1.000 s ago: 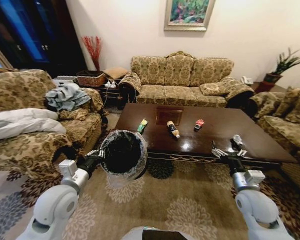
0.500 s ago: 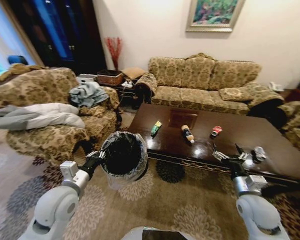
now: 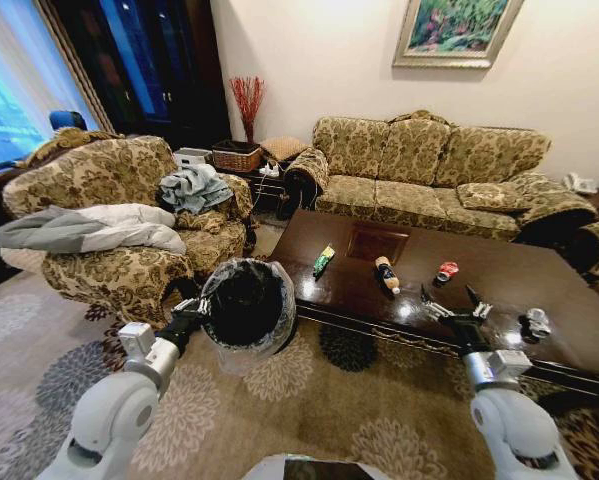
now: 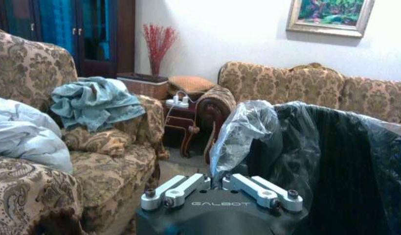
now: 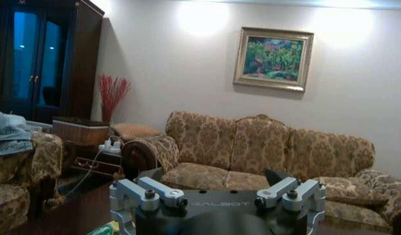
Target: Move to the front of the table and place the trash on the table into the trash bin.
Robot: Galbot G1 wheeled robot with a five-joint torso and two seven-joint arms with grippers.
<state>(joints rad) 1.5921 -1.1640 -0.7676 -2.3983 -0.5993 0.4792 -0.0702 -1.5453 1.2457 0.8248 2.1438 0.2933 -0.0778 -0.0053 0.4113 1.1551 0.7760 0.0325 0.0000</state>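
The dark brown table (image 3: 499, 262) stands ahead and to my right. On it lie a green-yellow wrapper (image 3: 323, 261), a brown bottle (image 3: 387, 275), a crushed red can (image 3: 445, 271) and, near the front right, a silver-white can (image 3: 534, 324). My left gripper (image 3: 192, 311) is shut on the rim of the black trash bin (image 3: 244, 305) and holds it off the carpet, left of the table's corner. The left wrist view shows that gripper (image 4: 221, 183) pinching the bin's grey bag (image 4: 249, 127). My right gripper (image 3: 449, 308) hangs open over the table's front edge, holding nothing.
A patterned armchair (image 3: 119, 260) draped with clothes stands to the left, close to the bin. A matching sofa (image 3: 429, 170) runs behind the table. A woven basket (image 3: 237, 157) sits on a side table in the corner. Open carpet (image 3: 309, 410) lies in front of me.
The whole head view has swung, so the table now sits farther right and the armchair fills more of the left. Both arms keep their pose and the bin stays in the left gripper.
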